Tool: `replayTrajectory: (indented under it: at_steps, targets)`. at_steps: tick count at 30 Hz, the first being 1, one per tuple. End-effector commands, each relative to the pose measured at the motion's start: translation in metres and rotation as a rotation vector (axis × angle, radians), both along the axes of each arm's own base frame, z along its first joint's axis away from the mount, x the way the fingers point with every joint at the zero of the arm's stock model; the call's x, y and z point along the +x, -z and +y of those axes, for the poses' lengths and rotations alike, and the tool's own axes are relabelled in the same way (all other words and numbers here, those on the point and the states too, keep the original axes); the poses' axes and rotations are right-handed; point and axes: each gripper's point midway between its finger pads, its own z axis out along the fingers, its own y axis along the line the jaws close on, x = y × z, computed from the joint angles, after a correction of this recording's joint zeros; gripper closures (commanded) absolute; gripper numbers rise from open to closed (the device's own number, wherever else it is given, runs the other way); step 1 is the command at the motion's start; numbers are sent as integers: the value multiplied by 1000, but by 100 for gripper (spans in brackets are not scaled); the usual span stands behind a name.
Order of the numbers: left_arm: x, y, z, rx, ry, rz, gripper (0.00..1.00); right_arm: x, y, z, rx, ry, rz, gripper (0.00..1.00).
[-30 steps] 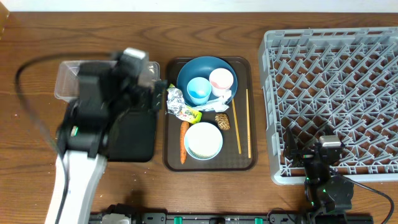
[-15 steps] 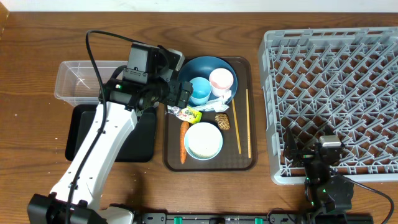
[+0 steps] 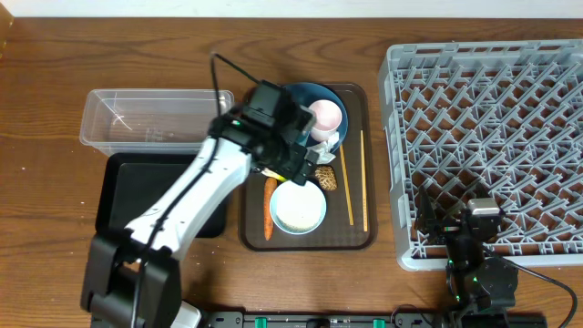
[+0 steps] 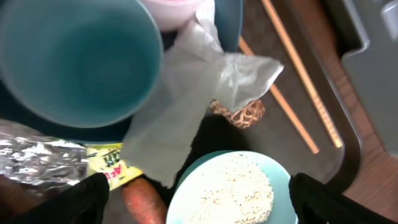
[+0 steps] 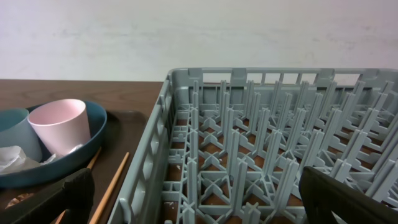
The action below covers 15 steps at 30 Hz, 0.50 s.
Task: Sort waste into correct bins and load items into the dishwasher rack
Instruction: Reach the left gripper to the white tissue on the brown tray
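Observation:
My left gripper is open and empty, low over the brown serving tray, between the white crumpled paper and the white bowl of rice grains. The left wrist view also shows the light blue cup, silver-yellow wrapper, carrot, brown lump and chopsticks. From overhead I see the dark blue plate, the pinkish cup, the bowl and the carrot. My right gripper is open at the grey rack's front edge.
The clear tub and the black tray lie left of the brown serving tray. Both hold nothing. The rack fills the right wrist view, with the pinkish cup at its left.
My left arm has swung right, from above the tub and black tray to over the brown serving tray. It now covers the light blue cup from overhead. The right arm has not moved.

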Motion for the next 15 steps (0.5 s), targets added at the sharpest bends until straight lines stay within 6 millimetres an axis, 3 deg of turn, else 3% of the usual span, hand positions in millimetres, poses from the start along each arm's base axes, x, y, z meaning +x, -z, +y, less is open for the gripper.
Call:
replayTrajectory:
  at_steps: [1,5,8,15]
  targets:
    - [2,11,6,59,-20,-1,8,0,1,-7,-12,26,0,1]
    - [5,20,5,64,-20,10,12,0,1,-7,-12,26,0,1]
    - [4,31,5,78,-18,37,21,0,1,-7,-12,26,0,1]
    - [11,48,1,83,-17,44,23,0,1,-7,-12,26,0,1]
